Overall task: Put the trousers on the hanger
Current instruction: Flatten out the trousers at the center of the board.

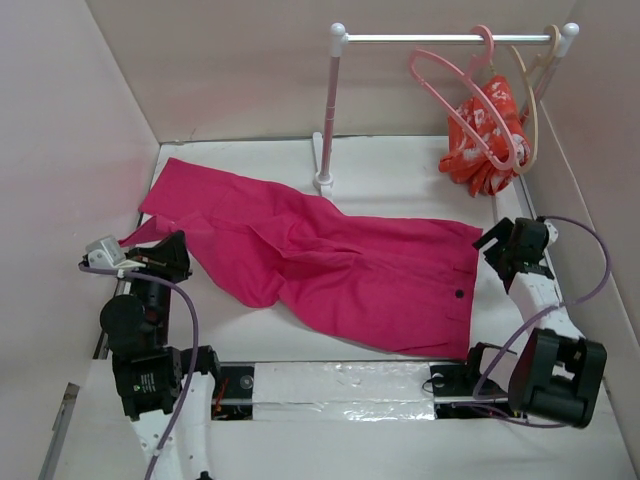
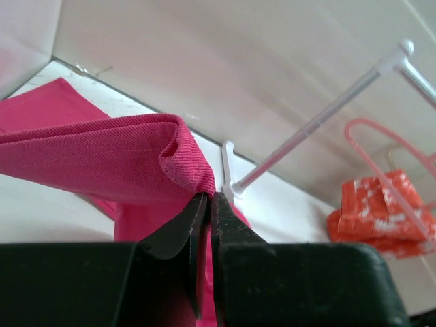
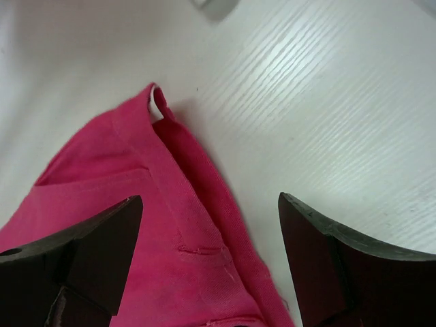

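Note:
The magenta-pink trousers (image 1: pixel 330 255) lie spread across the white table, legs to the left, waistband with its button to the right. My left gripper (image 1: pixel 172 252) is shut on the hem of a trouser leg (image 2: pixel 136 160), which is lifted and folded over the fingertips. My right gripper (image 1: pixel 508 245) is open just above the waistband corner (image 3: pixel 177 225), one finger over cloth, the other over bare table. The light-pink hanger (image 1: pixel 465 95) hangs by its hook on the white rail at back right and also shows in the left wrist view (image 2: pixel 388 170).
A white rail stand (image 1: pixel 328 110) rises behind the trousers. A beige hanger (image 1: pixel 530 95) carries the red-orange patterned garment (image 1: pixel 488 135) on the same rail. Pale walls close in the left, back and right. The arm bases sit along the near edge.

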{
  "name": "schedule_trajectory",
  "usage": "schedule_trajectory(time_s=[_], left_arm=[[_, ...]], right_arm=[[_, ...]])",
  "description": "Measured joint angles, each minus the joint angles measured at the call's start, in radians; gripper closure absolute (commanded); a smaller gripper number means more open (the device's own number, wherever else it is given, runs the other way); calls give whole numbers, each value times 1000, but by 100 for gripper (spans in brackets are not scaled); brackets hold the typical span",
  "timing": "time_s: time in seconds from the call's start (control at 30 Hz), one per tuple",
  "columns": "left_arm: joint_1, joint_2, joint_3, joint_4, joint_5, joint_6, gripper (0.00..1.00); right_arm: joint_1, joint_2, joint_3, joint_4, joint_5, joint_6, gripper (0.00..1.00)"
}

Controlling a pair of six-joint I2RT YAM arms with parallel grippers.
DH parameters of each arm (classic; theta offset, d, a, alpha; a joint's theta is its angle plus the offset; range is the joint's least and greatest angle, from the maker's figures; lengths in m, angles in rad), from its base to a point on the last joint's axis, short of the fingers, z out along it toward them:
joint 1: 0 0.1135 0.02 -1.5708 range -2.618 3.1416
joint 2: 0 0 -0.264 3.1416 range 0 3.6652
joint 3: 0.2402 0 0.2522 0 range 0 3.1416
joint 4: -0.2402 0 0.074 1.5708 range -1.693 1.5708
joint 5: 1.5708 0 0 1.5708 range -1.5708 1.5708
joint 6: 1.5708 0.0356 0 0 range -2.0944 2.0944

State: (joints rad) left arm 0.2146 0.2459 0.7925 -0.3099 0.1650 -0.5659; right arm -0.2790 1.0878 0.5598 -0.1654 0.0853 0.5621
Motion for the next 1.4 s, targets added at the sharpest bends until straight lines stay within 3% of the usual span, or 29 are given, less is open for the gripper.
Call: schedule_trajectory(time_s=[0.17,0.27,0.37,0.4,0.5,0.6,0.73,0.77,0.8,0.83,0.9,1.07,1.13,1.27,1.4], left_arm=[[-142,-4,0,-39,-80,75,100],[-193,-22,-4,-46,-127,102,100],[-220,-47,-26,-48,-167,116,100],[-227,-50,-27,-57,-177,119,100],[-249,-54,-27,-61,-210,125,100],[-264,-61,-27,-63,-230,129,100],[-268,-67,-27,-63,-235,132,100],[-268,-67,-27,-64,-235,132,100],[-268,-67,-27,-67,-235,132,100],[-268,-67,-27,-71,-235,132,100],[-268,-67,-27,-80,-238,132,100],[-270,-67,-27,-85,-249,132,100],[-271,-67,-28,-85,-249,132,100],[-272,-67,-31,-85,-249,132,100],[-289,-77,-33,-87,-249,132,100]], right_arm=[[-9,171,14,20,-135,-25,22],[-9,245,24,24,-201,-36,33],[-10,272,49,29,-245,-53,62],[-10,277,50,30,-251,-58,78],[-18,276,49,26,-253,-61,95],[-28,233,48,15,-231,-56,100],[-28,192,97,-12,-172,-53,99],[-28,202,129,-17,-154,-54,93],[-29,219,166,-21,-140,-58,61],[-30,242,208,-29,-121,-58,37],[-34,301,300,-35,-81,-72,7],[-7,310,355,-49,14,-70,9],[15,204,269,-52,43,-43,18],[3,-63,19,-42,71,34,24],[-50,-63,-67,-60,55,76,27]])
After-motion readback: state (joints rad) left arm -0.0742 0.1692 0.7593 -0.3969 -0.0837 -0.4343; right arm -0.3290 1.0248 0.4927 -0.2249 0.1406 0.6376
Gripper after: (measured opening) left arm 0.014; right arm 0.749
